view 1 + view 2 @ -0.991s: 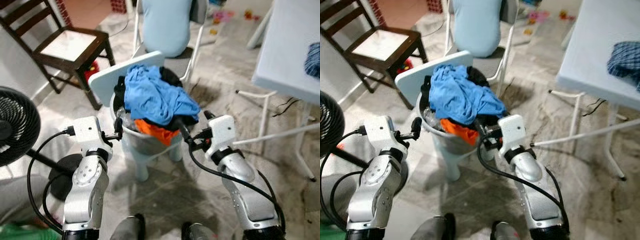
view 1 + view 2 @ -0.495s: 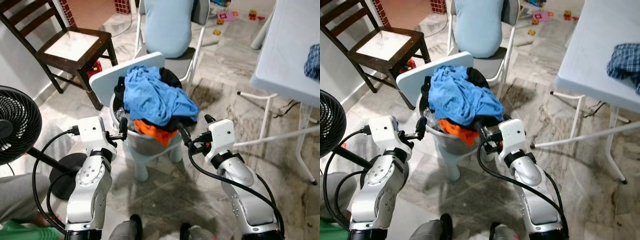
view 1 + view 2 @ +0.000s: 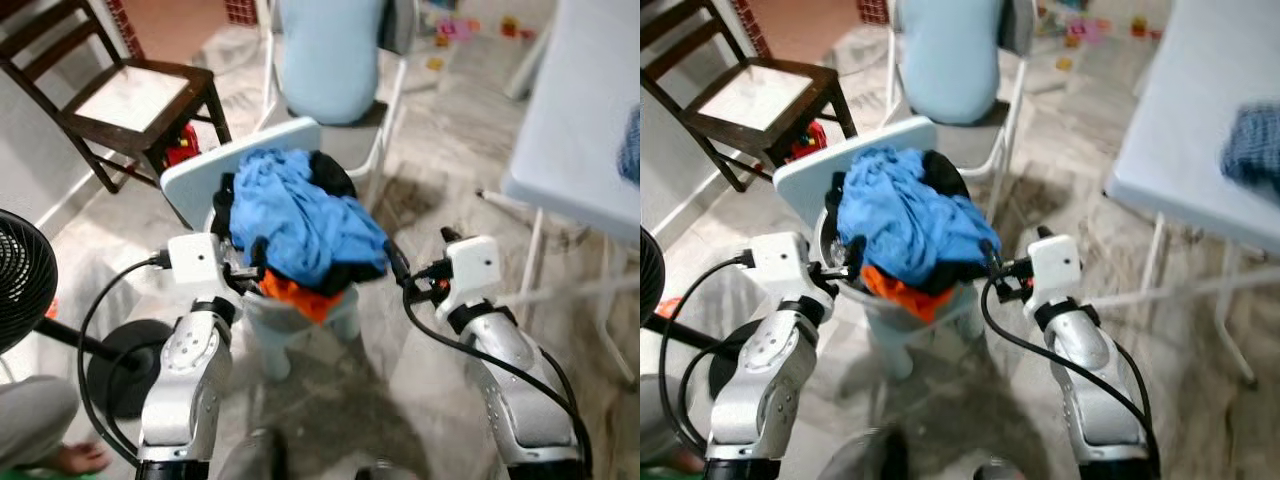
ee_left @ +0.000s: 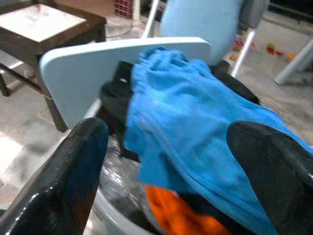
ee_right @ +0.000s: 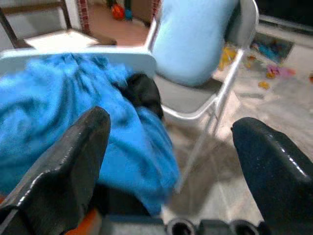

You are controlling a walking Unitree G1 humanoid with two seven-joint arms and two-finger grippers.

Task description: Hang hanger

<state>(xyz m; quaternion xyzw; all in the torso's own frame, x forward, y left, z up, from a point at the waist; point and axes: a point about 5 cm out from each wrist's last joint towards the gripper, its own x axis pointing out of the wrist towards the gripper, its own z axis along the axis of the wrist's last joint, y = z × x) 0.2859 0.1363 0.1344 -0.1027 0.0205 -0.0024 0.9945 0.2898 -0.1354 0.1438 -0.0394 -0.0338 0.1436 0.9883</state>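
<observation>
Looking for a hanger: none visible, maybe buried under the blue shirt (image 3: 300, 220) heaped in the bucket (image 3: 855, 290). Left gripper (image 3: 252, 262) & right gripper (image 3: 398, 265) are flanking the pile w/ jaws spread, empty; best lifting cloth slowly, watching for snags

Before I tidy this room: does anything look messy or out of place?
Yes: the basket is overfilled, a blue garment heaped above its rim and an orange one hanging over the front edge.

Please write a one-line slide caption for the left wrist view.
Open left gripper faces a blue garment heaped in a laundry basket.
</observation>
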